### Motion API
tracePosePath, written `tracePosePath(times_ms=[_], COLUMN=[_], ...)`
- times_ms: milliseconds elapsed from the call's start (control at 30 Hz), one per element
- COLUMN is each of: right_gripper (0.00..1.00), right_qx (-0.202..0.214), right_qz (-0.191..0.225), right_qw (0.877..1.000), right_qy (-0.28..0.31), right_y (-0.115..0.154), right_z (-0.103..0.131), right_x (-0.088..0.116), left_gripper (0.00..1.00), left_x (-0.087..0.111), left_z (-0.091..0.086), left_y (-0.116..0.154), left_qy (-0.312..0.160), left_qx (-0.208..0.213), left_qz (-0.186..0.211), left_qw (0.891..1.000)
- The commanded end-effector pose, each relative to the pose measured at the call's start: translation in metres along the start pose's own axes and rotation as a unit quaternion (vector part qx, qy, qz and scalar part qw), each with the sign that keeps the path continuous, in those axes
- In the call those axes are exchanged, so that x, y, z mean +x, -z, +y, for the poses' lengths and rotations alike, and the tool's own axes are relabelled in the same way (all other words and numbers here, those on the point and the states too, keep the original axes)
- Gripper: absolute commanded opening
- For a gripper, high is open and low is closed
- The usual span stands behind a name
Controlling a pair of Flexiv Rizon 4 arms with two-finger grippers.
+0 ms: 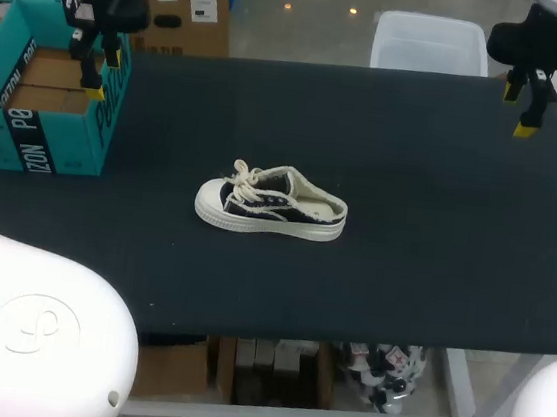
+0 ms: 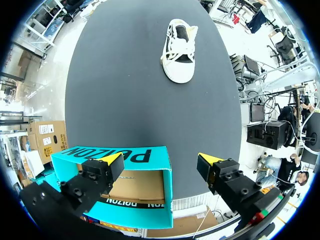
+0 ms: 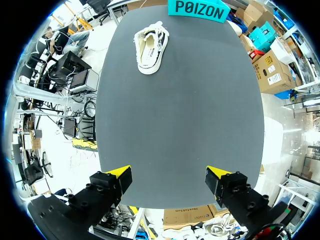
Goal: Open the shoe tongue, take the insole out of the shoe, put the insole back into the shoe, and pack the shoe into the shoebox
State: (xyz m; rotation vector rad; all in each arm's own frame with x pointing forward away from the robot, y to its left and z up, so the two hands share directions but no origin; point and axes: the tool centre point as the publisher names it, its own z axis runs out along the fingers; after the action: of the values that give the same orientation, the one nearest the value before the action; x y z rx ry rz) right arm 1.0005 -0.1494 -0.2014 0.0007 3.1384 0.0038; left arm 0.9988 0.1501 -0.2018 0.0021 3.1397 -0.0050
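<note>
Black table (image 1: 432, 186) carries shoe (image 1: 269, 212) near middle, upright on sole, toe left. Teal shoebox (image 1: 38, 111) open at far left edge, well apart, not in way. We judge shoe light, canvas upper soft, rubber sole stiff. We pin at heel rim and pinch tongue behind laces (image 1: 246, 187). Loose laces may snag. We can make out insole. Left jaws wide open, empty, over shoebox. Right jaws wide open, empty, far right.
</note>
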Motion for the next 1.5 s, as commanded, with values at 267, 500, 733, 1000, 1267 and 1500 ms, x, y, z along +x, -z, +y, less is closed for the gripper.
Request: tracePosePath(times_ms=[267, 500, 733, 1000, 1267, 1500], right_gripper=[1.0, 1.0, 1.0, 1.0, 1.0, 1.0], right_qx=[-0.001, -0.072, -0.156, -0.246, -0.301, -0.35], right_qz=[0.004, 0.021, 0.026, 0.012, -0.004, -0.029], right_qw=[1.0, 0.997, 0.987, 0.968, 0.952, 0.935], right_qy=[-0.005, -0.013, -0.035, -0.051, -0.049, -0.048], right_y=[0.0, -0.017, -0.032, -0.06, -0.096, -0.119], right_z=[0.001, 0.021, 0.045, 0.076, 0.114, 0.138], right_x=[0.0, 0.009, 0.018, 0.028, 0.038, 0.043], left_gripper=[1.0, 1.0, 1.0, 1.0, 1.0, 1.0], left_x=[0.001, 0.004, 0.008, 0.014, 0.016, 0.023], left_z=[-0.004, -0.021, -0.038, -0.066, -0.095, -0.12], left_y=[0.001, -0.001, -0.002, -0.004, 0.002, 0.0], left_qy=[-0.009, -0.029, -0.054, -0.073, 0.037, 0.145], left_qx=[-0.001, 0.015, 0.036, 0.055, 0.053, 0.08], left_qz=[-0.007, -0.014, -0.02, -0.018, 0.02, 0.02], left_qw=[1.0, 0.999, 0.998, 0.996, 0.998, 0.986])
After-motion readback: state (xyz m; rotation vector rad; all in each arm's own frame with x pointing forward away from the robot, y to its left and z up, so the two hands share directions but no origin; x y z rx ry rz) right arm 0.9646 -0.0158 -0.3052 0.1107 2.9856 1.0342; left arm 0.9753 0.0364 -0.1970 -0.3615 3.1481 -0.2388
